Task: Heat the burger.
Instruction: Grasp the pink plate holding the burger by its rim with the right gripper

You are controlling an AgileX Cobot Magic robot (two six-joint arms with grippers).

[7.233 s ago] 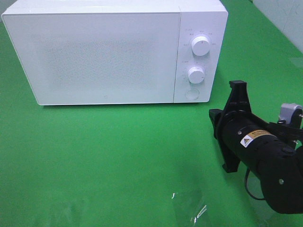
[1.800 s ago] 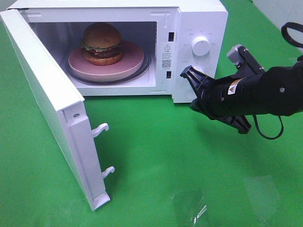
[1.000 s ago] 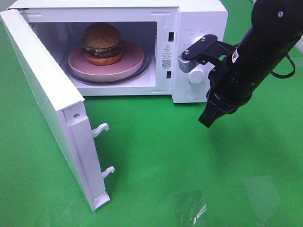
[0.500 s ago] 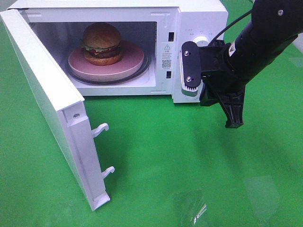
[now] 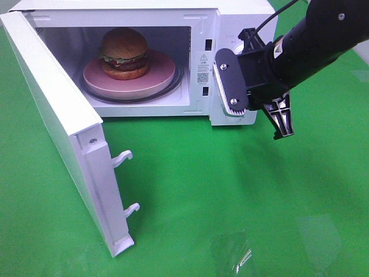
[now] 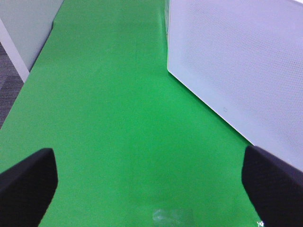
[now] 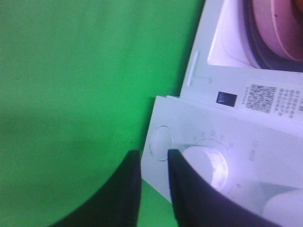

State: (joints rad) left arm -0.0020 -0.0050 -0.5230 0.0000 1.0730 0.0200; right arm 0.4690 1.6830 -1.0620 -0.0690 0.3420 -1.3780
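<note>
- The green worktop [image 5: 190,190] is lying bare in the foreground, giving both arms room to swing.
- The left tool [image 6: 151,187] is hanging over the worktop with its jaws spread as wide as they go and nothing between them. It is facing the outer, dotted face of the microwave door [image 6: 236,61], which looks like a good stance for pushing that panel shut.
- The door [image 5: 52,104] is standing swung far out toward the near left, its two latch hooks [image 5: 122,157] pointing into the open. This is leaving the cavity fully exposed, so heating cannot start yet, as I judge it.
- The right tool [image 7: 154,158] is hovering just in front of the control panel [image 7: 265,156]. Its jaws are parted only narrowly and are gripping nothing. The tips are sitting close to the round button [image 7: 161,143] and beside the lower knob [image 7: 206,163]; whether they are touching the panel I cannot tell. The narrow gap seems suited to pressing or to widening around the knob.
- Farthest back, inside the microwave [image 5: 200,34], the burger [image 5: 123,53] is sitting upright on the pink plate [image 5: 158,78], toward the plate's left side. The plate is resting within the turntable ring [image 5: 180,78], probably so that it turns evenly while heating.
</note>
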